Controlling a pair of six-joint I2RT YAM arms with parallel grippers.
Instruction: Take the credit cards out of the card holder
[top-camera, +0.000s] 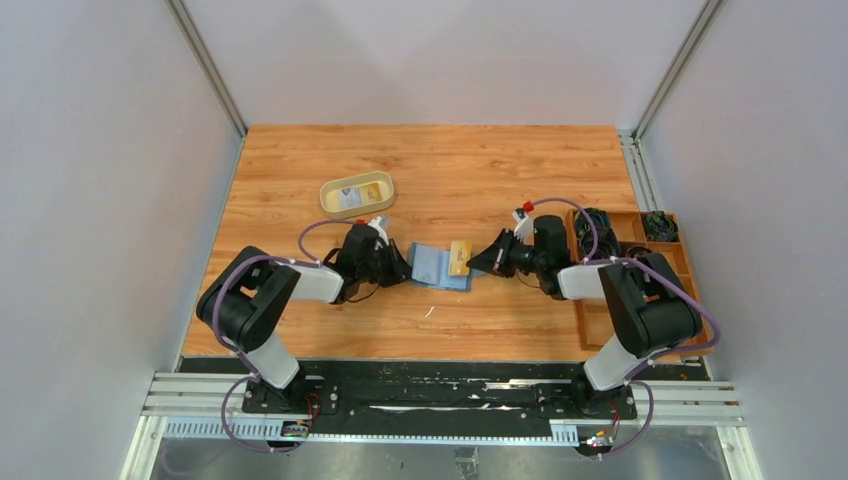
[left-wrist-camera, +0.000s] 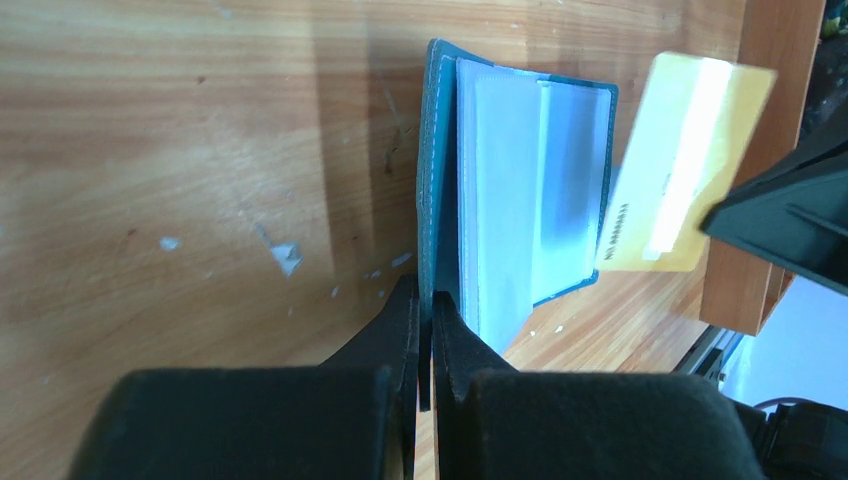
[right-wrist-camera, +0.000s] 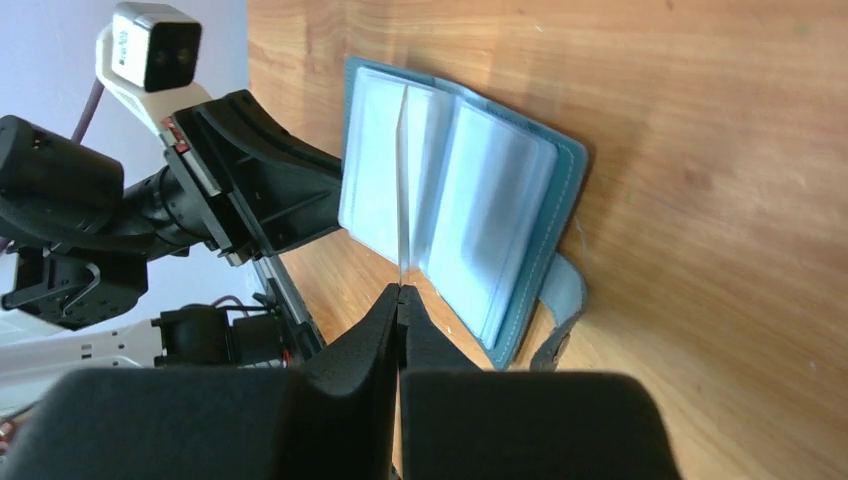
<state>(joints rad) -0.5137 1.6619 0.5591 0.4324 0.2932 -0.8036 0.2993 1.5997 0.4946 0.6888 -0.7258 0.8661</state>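
The card holder (top-camera: 436, 266) lies open on the table, teal outside with pale blue clear sleeves (right-wrist-camera: 480, 215) inside. My left gripper (left-wrist-camera: 428, 305) is shut on the edge of its teal cover (left-wrist-camera: 437, 170), which stands upright. My right gripper (right-wrist-camera: 400, 292) is shut on a yellow credit card (left-wrist-camera: 690, 165) with a white stripe. That card shows edge-on (right-wrist-camera: 402, 190) in the right wrist view. In the left wrist view it hangs just beyond the holder's right edge, outside the sleeves. From above, the yellow card (top-camera: 459, 258) sits over the holder's right side, between the left gripper (top-camera: 405, 268) and the right gripper (top-camera: 473, 265).
A tan oval tray (top-camera: 383, 184) behind the left gripper holds a pale credit card (top-camera: 350, 197). A brown compartmented wooden box (top-camera: 600, 320) with dark cables stands along the table's right edge, close to the right arm. The holder's closing tab (right-wrist-camera: 562, 310) hangs loose.
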